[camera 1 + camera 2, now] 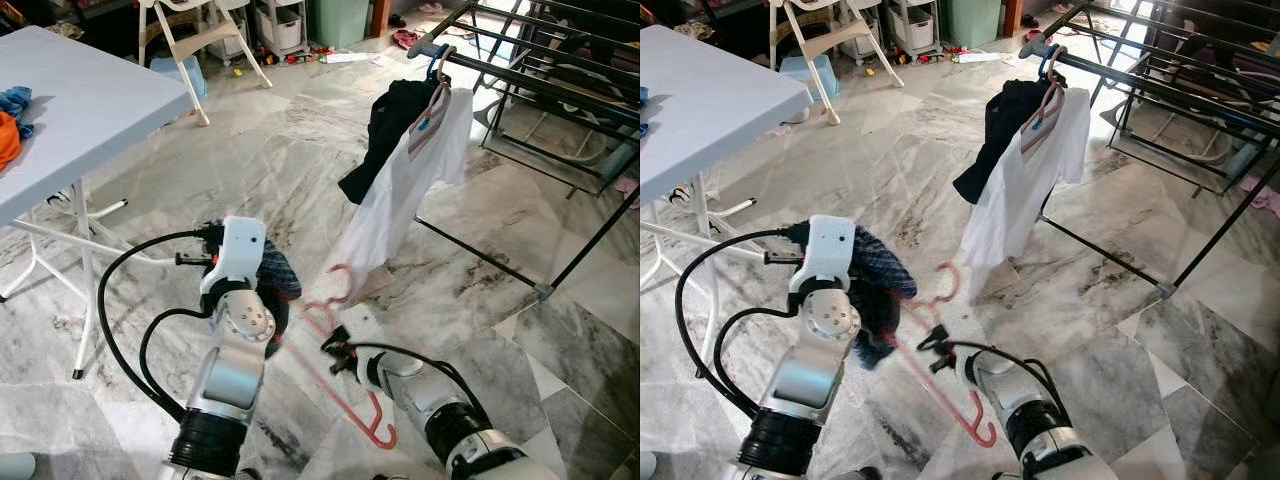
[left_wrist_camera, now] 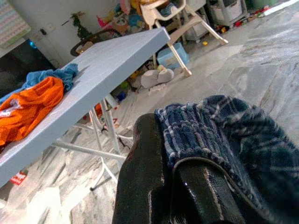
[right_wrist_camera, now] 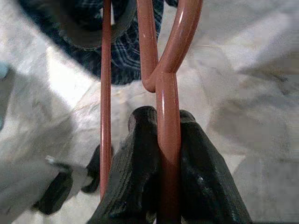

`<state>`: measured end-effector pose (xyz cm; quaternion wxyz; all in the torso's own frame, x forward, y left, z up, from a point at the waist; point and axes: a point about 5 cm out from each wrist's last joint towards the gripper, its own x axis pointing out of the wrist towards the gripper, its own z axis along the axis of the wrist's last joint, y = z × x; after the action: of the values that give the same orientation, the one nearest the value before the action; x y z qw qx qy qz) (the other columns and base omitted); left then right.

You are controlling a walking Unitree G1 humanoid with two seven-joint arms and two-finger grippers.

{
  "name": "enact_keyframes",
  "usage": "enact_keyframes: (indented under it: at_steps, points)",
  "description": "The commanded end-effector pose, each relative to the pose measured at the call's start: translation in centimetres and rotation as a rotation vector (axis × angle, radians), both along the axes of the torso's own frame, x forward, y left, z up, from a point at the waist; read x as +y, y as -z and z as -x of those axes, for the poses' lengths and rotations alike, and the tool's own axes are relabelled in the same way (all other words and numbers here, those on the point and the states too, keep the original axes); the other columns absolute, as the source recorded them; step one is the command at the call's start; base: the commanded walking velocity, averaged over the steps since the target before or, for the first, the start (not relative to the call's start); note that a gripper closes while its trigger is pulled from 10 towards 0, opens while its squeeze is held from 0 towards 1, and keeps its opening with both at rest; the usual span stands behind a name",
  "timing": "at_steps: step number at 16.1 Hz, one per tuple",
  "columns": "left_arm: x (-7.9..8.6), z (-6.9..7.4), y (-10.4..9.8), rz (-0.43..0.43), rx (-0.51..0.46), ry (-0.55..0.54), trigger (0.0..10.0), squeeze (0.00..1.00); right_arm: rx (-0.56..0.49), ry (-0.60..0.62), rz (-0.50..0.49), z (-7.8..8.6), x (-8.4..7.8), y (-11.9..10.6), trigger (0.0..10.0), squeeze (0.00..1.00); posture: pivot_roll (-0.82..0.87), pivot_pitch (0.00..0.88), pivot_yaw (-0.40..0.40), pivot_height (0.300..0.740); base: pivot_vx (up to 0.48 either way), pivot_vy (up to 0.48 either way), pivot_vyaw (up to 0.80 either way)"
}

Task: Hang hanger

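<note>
The thin red plastic hanger [image 1: 352, 385] is held low over the grey marble floor [image 1: 300, 150], in front of the robot, its hook curling upward beside the hem of a hanging white shirt [image 1: 410, 180]. The right gripper [image 3: 161, 154] is clenched on one sloping arm of the hanger, just beside the hook, both black fingers pressed against the red bar. The left gripper [image 2: 173, 186] is clamped on a dark blue plaid cloth [image 1: 875, 280], which drapes over its fingers and hangs beside the hanger's shoulder. Beyond them the white shirt and a black garment [image 1: 385, 130] hang on hangers from the end rail of a black metal drying rack [image 1: 520, 75]. To the robot's left stands a pale blue folding worktop [image 1: 80, 110] carrying an orange cloth [image 2: 25, 107] and a blue cloth [image 2: 51, 75].
</note>
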<state>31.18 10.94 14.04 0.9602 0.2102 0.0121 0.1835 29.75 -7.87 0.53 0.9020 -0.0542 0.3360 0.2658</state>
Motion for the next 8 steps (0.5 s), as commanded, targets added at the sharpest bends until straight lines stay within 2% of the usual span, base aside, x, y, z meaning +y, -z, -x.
enact_keyframes:
  at_steps: [1,2,3,6,7,8]
  points:
    - [0.1,0.2,-0.1,-0.001,0.000,0.000,10.0,0.00,-0.015,0.035,-0.015,-0.5,-0.1,-0.4,10.0,0.00,-0.04,0.123,0.025,0.740,0.000,0.000,0.00]
    - [0.5,0.4,0.0,-0.001,0.005,-0.015,10.0,0.00,-0.016,0.111,-0.016,-0.8,-0.9,-0.4,10.0,0.00,-0.04,0.119,0.024,0.740,0.000,0.000,0.00]
    - [1.3,0.6,0.0,-0.009,0.001,-0.038,10.0,0.00,0.003,0.312,-0.061,-1.5,-3.1,-0.5,10.0,0.00,-0.04,0.114,0.022,0.740,0.000,0.000,0.00]
    - [2.0,0.9,0.3,-0.009,0.014,-0.017,10.0,0.00,-0.016,0.569,-0.088,-2.3,-6.9,-1.1,10.0,0.00,-0.04,0.106,0.019,0.740,0.000,0.000,0.00]
    - [1.8,1.0,1.2,0.063,0.052,0.097,10.0,0.00,-0.056,0.714,-0.129,-3.1,-9.2,-2.1,10.0,0.00,-0.03,0.101,0.019,0.740,0.000,0.000,0.00]
    - [1.6,1.1,1.9,0.094,0.081,0.140,10.0,0.00,-0.089,0.768,-0.150,-3.7,-10.2,-2.9,10.0,0.00,-0.03,0.097,0.020,0.740,0.000,0.000,0.00]
